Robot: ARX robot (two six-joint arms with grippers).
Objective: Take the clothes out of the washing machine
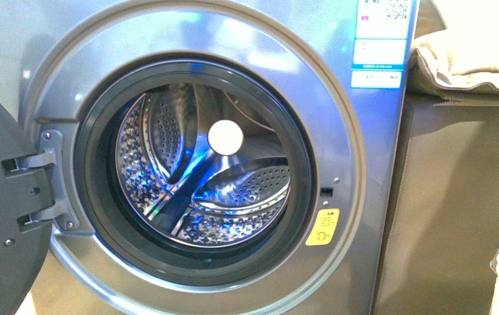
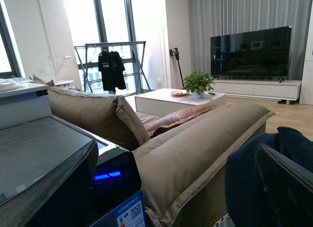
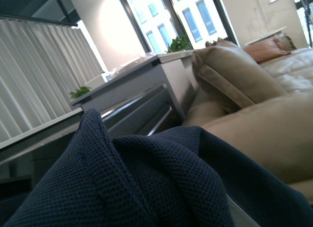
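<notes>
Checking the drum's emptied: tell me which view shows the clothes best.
Right wrist view: the clothes fill the lower part of it, weave clear. Left wrist view catches only a navy bunch. Front view shows none in the washing machine's drum.

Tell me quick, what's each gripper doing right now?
Left gripper: open; both dark fingers show, spread wide apart.
Right gripper: not in view; cloth covers the lower part of its wrist view.

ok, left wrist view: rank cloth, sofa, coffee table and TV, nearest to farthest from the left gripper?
1. navy cloth, closest, in the foreground
2. sofa, just behind the cloth
3. coffee table, mid-room beyond the sofa
4. TV, against the far wall
</notes>
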